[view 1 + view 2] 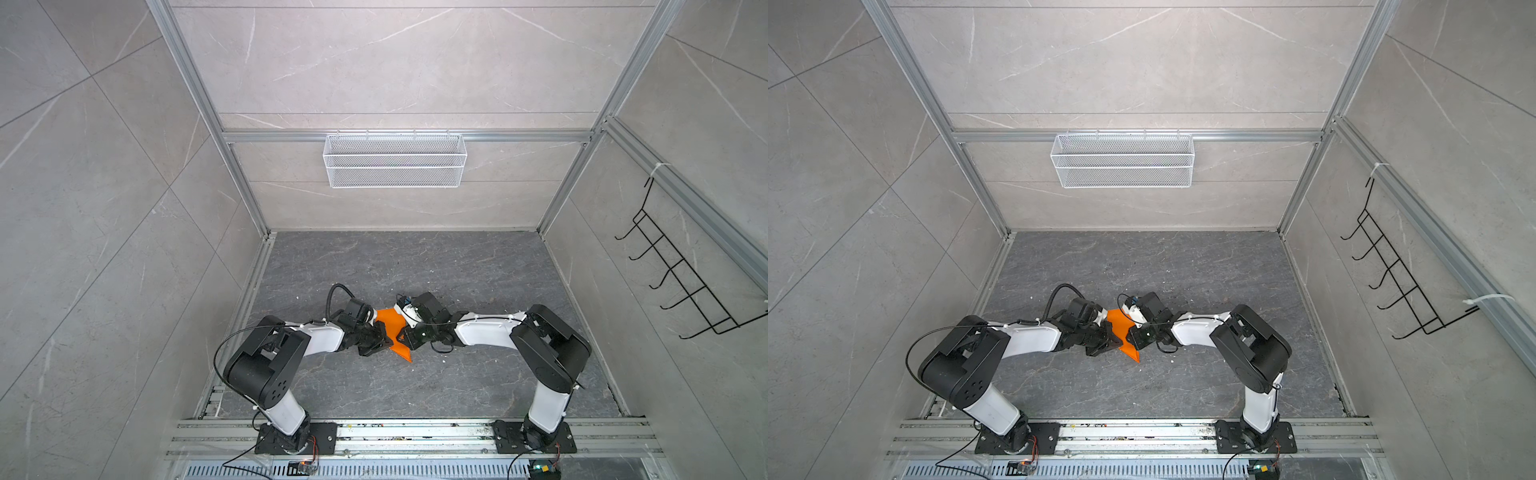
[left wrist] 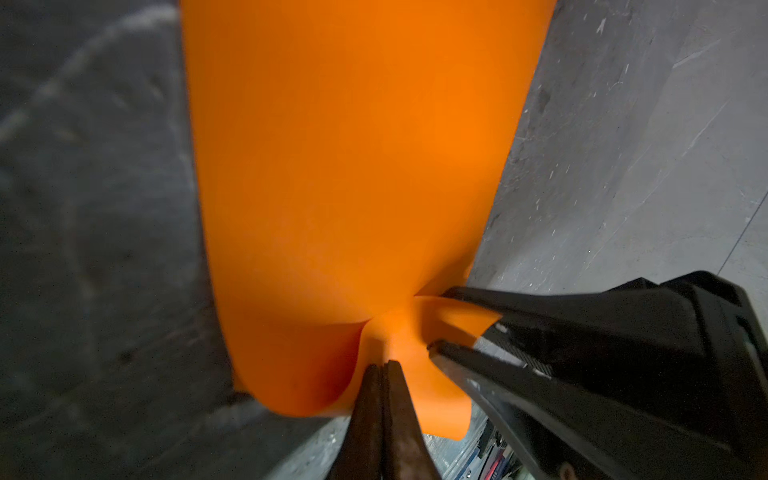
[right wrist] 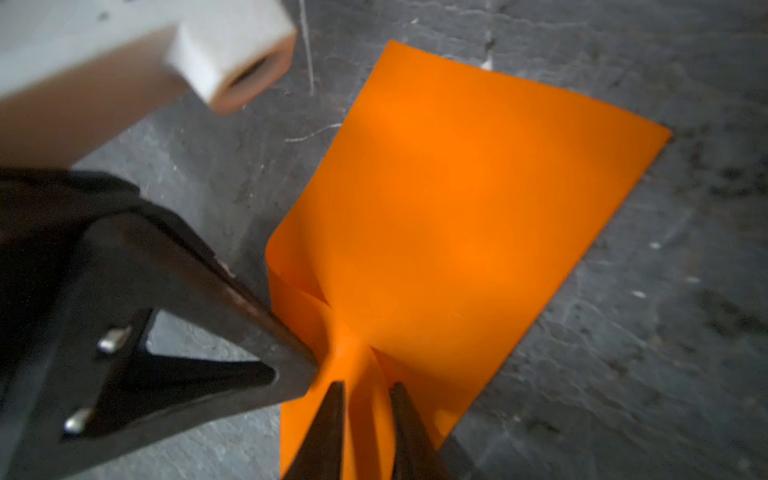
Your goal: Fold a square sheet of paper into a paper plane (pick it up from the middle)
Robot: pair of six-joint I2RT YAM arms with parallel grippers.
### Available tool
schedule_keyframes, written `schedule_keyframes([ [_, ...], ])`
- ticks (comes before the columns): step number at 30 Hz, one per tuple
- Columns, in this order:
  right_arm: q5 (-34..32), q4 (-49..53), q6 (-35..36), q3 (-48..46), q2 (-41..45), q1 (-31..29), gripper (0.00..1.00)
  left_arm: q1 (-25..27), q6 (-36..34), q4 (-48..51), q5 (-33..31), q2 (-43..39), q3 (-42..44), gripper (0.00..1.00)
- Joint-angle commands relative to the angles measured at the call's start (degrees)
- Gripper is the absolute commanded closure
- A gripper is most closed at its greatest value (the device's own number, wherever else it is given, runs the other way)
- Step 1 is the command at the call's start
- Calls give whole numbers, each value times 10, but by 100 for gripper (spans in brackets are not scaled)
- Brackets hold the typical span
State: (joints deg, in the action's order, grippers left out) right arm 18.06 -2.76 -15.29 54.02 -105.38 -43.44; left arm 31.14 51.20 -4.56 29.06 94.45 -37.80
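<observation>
At mid-table, both grippers meet on the square sheet of paper (image 1: 388, 321).

The left gripper (image 2: 384, 365) has its jaws pressed together on a pinched-up ridge near the sheet's middle. Just beside it, the right gripper (image 3: 368, 384) stands slightly parted, with the ridge between its jaws. The orange sheet bows, and its far part slopes down to the dark stone-patterned table (image 1: 457, 270).

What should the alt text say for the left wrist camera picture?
An orange sheet of paper fills most of the close-up, pinched at a bunched spot by the shut left gripper. The right gripper sits close beside it, its jaws apart around a raised fold of the same sheet, over a dark stone tabletop.
</observation>
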Motion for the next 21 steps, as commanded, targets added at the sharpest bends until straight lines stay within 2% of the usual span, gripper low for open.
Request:
schedule_keyframes([
  [1, -6, 43, -57, 11, 35, 21, 61, 1, -22, 55, -32, 22, -6, 96],
  [4, -8, 62, -82, 6, 67, 25, 58, 1, -21, 58, -30, 28, -12, 96],
  [8, 13, 88, -104, -1, 95, 23, 60, 1, -21, 69, -32, 34, -18, 96],
  [16, 76, 77, -158, -8, 82, -7, 82, 1, -27, 88, -31, 38, -29, 97],
  [21, 79, 79, -169, 14, 51, -19, 87, 1, -28, 96, -32, 40, -32, 97],
])
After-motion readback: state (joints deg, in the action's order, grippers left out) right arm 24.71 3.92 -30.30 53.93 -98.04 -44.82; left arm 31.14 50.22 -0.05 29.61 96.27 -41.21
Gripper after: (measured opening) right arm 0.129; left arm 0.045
